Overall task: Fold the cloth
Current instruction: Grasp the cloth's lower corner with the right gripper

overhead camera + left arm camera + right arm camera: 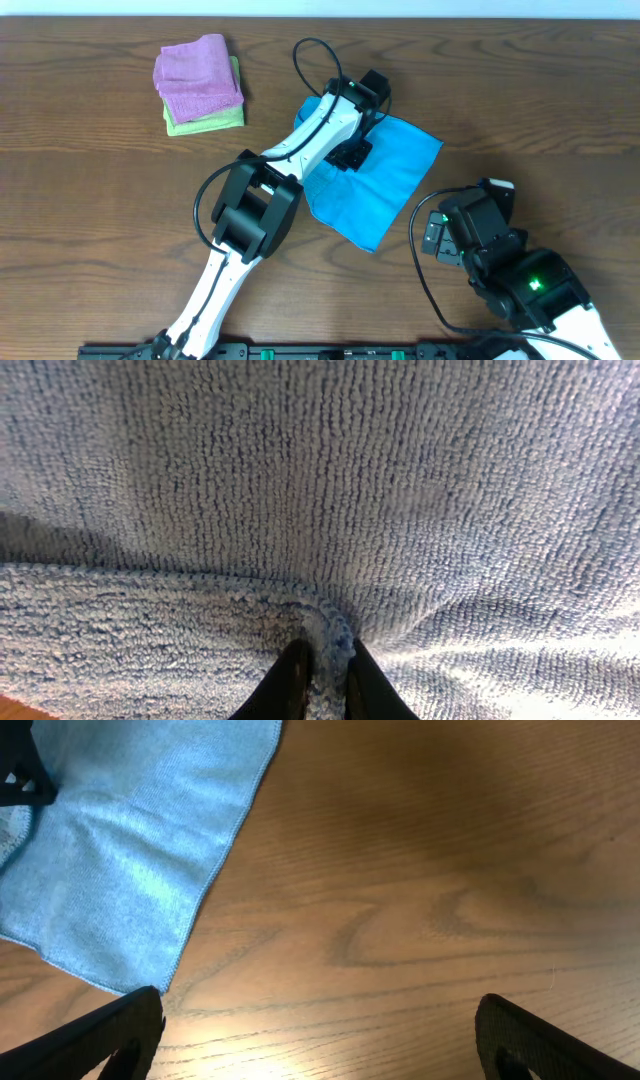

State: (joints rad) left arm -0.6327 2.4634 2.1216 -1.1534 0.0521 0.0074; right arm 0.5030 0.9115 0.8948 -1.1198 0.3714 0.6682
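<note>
the cloth (385, 180) is seen as a bright sky-blue sheet of soft, plain fabric, laid roughly diamond-wise on the wooden table (100, 200), right of centre. in the left wrist view its surface is shown as a dense looped terry weave in fine ribbed rows, with a stitched hem running along a raised ridge. one layer is drawn up over another there, so that a soft fold is formed.

the left gripper (325, 678) is set down on the upper left part of the cloth. its dark, tapered fingers (287, 682) are closed narrowly on the hemmed ridge, and a pinch of fabric is held between them.

the right gripper (320, 1040) is held over bare wood to the right of the cloth, with its jaws spread wide and nothing between them. the cloth's stitched edge and lower corner are seen just beside its left finger, apart from it. the grain of the table is shown there in brown curved bands with a faint sheen.

a pink folded cloth (197, 75) of fluffy texture is stacked on a light green folded cloth (205, 120) at the far left of the table, well apart from the blue one.
</note>
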